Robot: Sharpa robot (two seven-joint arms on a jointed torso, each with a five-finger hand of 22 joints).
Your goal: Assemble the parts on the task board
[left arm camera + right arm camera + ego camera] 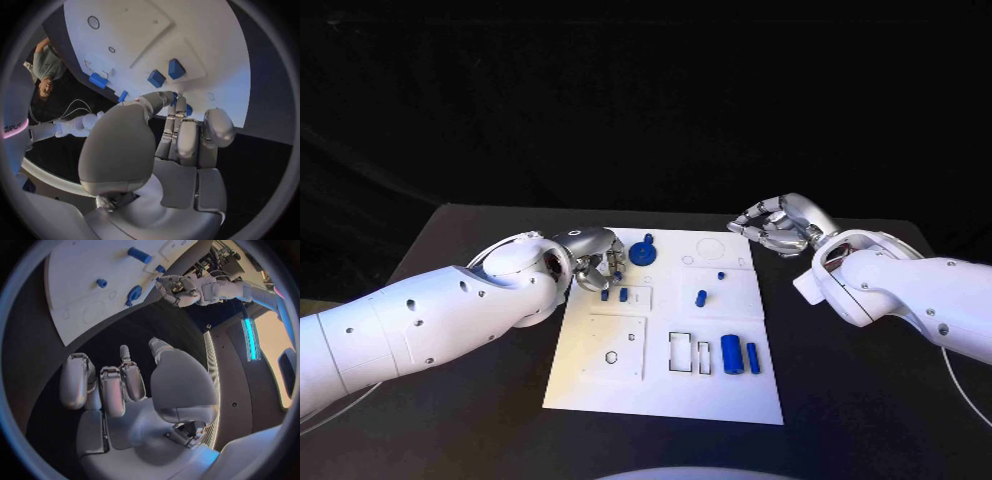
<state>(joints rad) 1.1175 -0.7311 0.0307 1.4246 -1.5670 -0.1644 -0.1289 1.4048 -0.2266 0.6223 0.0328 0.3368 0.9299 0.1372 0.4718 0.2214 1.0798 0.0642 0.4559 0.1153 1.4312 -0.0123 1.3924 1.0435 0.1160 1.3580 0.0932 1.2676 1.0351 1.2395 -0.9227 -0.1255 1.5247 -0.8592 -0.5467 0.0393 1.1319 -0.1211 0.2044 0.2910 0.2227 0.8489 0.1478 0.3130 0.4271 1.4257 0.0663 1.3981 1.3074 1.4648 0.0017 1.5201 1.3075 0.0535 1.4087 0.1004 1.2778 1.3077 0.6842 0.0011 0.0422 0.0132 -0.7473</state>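
Observation:
The white task board (668,385) lies mid-table. My left hand (596,262) hovers over its far left part, fingers curled down. Its thumb and fingertips (167,100) pinch a small blue part (189,109), mostly hidden behind them. Two short blue pegs (613,294) stand just nearer me, and a round blue part (643,252) lies right of the hand. Two more small blue pegs (702,297) sit on the board's far right part, and two blue cylinders (740,354) lie near the right edge. My right hand (776,225) hangs at the board's far right corner, fingers curled in, holding nothing.
A raised square panel (617,345) with two holes occupies the board's near left, with rectangular slots (689,352) beside the cylinders. Bare black table (473,400) surrounds the board. In the right wrist view the board (81,285) and my left hand (181,290) lie beyond the curled fingers (103,385).

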